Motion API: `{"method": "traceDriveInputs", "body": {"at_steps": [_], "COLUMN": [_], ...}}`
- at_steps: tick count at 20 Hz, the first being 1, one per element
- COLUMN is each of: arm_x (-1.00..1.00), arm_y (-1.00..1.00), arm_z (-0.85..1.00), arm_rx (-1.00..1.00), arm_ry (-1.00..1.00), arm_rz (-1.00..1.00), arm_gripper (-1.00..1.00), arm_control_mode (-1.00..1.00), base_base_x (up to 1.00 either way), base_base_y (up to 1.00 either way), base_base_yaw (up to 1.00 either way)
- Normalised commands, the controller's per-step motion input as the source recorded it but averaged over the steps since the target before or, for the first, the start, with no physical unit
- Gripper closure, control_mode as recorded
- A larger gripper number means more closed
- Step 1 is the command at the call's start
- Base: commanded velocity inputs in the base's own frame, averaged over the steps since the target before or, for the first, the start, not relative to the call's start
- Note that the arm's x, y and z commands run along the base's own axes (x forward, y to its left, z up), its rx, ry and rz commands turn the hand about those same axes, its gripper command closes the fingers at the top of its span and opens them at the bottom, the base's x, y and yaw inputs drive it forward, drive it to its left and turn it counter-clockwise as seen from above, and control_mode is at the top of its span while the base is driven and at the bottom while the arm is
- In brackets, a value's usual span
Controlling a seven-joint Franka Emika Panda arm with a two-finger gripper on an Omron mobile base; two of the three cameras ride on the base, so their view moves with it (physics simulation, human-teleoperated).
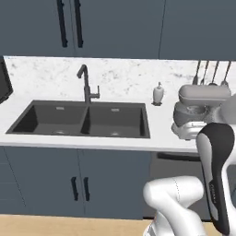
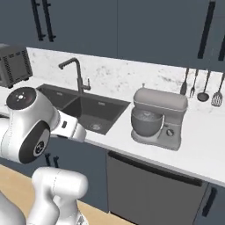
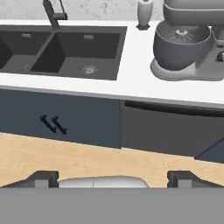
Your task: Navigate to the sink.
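The gripper (image 3: 112, 177) hangs with fingers wide apart, nothing between them, over wood floor (image 3: 87, 159). Ahead and up-left sits the sink (image 3: 65, 50) with its faucet (image 3: 52, 13); a mixer (image 3: 188, 48) stands up-right, on the counter (image 3: 135, 65).

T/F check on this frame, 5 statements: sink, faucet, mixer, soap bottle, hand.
1. The sink has two basins. True.
2. The faucet stands at the sink's front edge. False: it rises behind the basins, by the backsplash.
3. A stand mixer sits on the counter beside the sink. True.
4. The soap bottle lies inside a basin. False: it stands upright on the counter, between sink and mixer.
5. The hand is shut on a utensil. False: in the hand view its fingertips are spread apart, with nothing between them.
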Motion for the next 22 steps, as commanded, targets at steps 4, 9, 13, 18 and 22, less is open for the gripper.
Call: {"method": "traceDriveInputs", "body": {"at_steps": [4,9,13,18,22], "arm_x": [0.00,0.00,0.00,0.00,0.00], "arm_y": [0.00,0.00,0.00,0.00,0.00], "arm_z": [0.00,0.00,0.00,0.00,0.00], "arm_rx": [0.00,0.00,0.00,0.00,0.00], "arm_ry": [0.00,0.00,0.00,0.00,0.00], "arm_rz": [0.00,0.00,0.00,0.00,0.00], "arm_gripper": [-1.00,-1.00,-1.00,-1.00,-1.00], "arm_control_mode": [1.00,1.00,1.00,1.00,1.00], "base_base_x": [0.00,0.54,1.00,1.00,1.00], "base_base_y": [1.00,1.00,0.96,0.42,-0.07], "base_base_yaw": [0.00,-0.10,-0.26,-0.35,-0.29]}}
